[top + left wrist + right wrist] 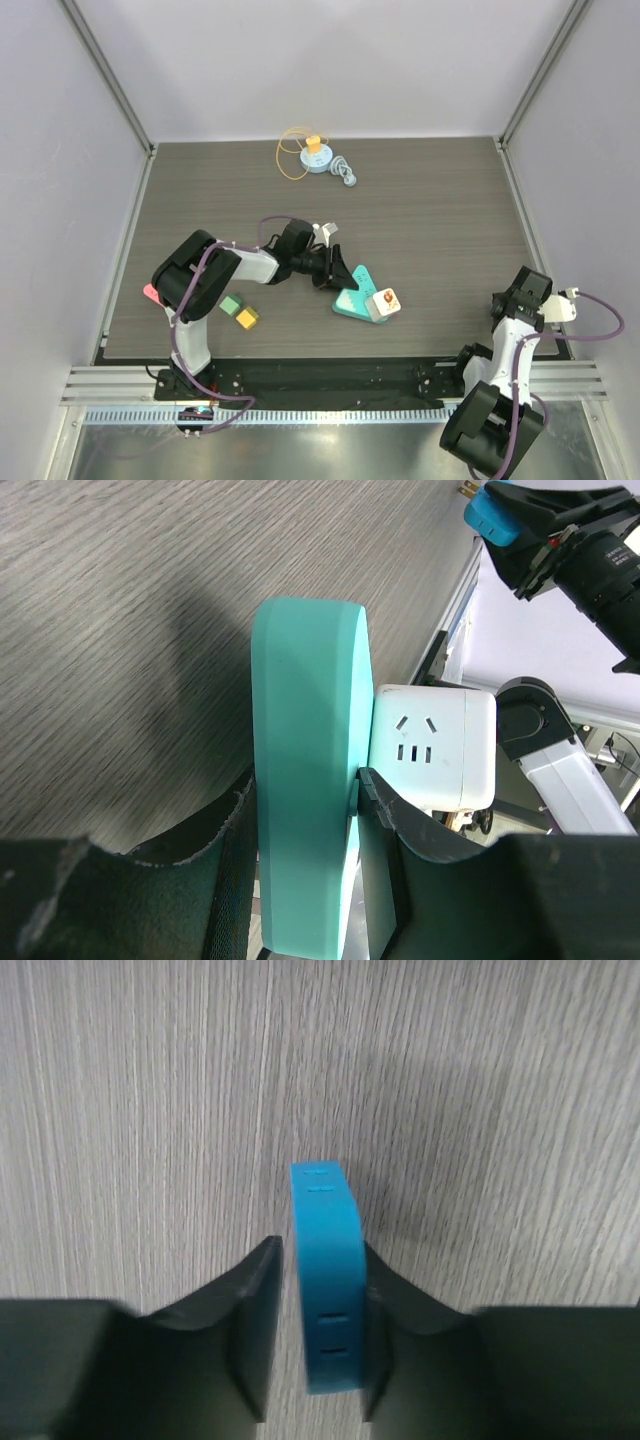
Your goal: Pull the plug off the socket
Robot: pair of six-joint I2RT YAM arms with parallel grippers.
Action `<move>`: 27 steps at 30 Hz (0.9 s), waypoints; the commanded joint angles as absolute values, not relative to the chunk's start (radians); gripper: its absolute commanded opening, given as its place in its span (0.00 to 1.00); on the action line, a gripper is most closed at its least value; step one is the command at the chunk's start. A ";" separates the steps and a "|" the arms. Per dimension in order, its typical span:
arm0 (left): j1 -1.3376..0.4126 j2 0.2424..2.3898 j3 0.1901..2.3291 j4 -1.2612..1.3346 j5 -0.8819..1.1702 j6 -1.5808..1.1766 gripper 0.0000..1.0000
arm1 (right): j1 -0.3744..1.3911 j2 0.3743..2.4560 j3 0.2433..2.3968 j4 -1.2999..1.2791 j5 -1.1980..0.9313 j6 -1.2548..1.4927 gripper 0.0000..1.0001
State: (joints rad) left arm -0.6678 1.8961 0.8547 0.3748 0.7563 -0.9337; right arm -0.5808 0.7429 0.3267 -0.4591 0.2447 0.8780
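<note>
A white socket cube (384, 302) stands on a teal wedge-shaped base (350, 290). My left gripper (335, 270) is shut on the edge of that base. In the left wrist view the fingers (400, 850) clamp the teal base (305, 730), and the socket (432, 742) shows empty slots. My right gripper (505, 300) is at the right, apart from the socket. In the right wrist view a blue plug (326, 1270) is between its open fingers. The plug (497, 512) also shows in the left wrist view, clear of the socket.
A small blue and yellow object with an orange cable loop (314, 155) and a grey piece (345, 172) lie at the back. A green block (231, 305) and a yellow block (246, 318) lie by the left arm. A red item (150, 293) sits at the left edge.
</note>
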 commanded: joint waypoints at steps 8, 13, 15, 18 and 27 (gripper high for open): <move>-0.663 1.879 0.827 0.322 0.689 -0.851 0.00 | -0.598 0.729 0.327 -0.423 0.146 0.845 0.64; -0.664 1.878 0.827 0.327 0.692 -0.850 0.00 | -0.598 0.723 0.363 -0.503 0.115 0.824 0.76; -0.663 1.879 0.827 0.333 0.693 -0.853 0.00 | -0.600 0.687 0.400 -0.553 0.139 0.810 0.97; -0.663 1.884 0.831 0.341 0.699 -0.857 0.00 | -0.597 0.652 0.426 -0.589 0.133 0.818 1.00; -0.663 1.885 0.831 0.338 0.712 -0.854 0.00 | -0.548 0.626 0.511 -0.644 0.162 0.825 1.00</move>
State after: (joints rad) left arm -0.6670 1.8927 0.8497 0.3813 0.7582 -0.9310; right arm -0.5690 0.6415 0.4301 -0.6243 0.1368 0.8356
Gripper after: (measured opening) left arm 0.399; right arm 0.995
